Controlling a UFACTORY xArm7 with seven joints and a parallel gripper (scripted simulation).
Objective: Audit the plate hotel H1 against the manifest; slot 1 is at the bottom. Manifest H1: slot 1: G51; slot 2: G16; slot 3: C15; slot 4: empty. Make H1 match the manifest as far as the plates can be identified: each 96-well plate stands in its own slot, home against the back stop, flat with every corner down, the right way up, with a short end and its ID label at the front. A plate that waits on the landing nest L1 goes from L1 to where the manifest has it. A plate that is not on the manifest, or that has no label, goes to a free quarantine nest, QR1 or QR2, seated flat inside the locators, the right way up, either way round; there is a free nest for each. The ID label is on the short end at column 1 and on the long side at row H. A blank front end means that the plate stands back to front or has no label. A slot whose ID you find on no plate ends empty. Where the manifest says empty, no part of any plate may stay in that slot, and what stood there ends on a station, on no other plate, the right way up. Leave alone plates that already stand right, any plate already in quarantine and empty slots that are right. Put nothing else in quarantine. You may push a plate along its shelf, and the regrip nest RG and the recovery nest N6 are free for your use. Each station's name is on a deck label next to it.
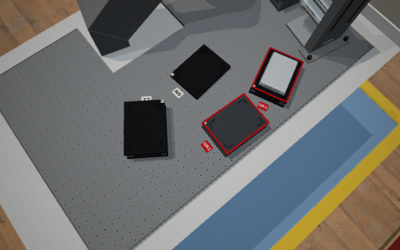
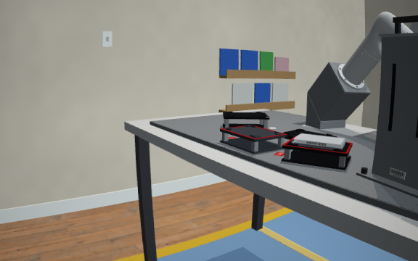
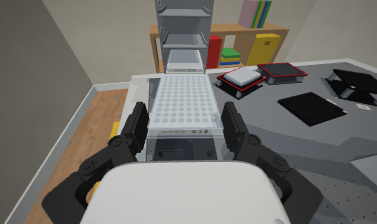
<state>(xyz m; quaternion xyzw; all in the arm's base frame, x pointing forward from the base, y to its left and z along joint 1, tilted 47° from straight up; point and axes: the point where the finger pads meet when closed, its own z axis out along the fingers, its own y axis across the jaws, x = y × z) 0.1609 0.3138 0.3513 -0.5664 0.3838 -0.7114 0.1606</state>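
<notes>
In the wrist view my gripper is shut on a white 96-well plate, gripping its two long sides. The plate lies level and the right way up. A short end with a small dark label faces the camera; I cannot read the label. The far short end points at the plate hotel H1 straight ahead. Another white plate sits in a low slot of the hotel. The slots above it look empty. The gripper does not show in the top and exterior views.
A white plate sits on the red-edged nest by the QR1 label. The QR2 nest is bare. The black N6 nest and the raised black nest are bare too.
</notes>
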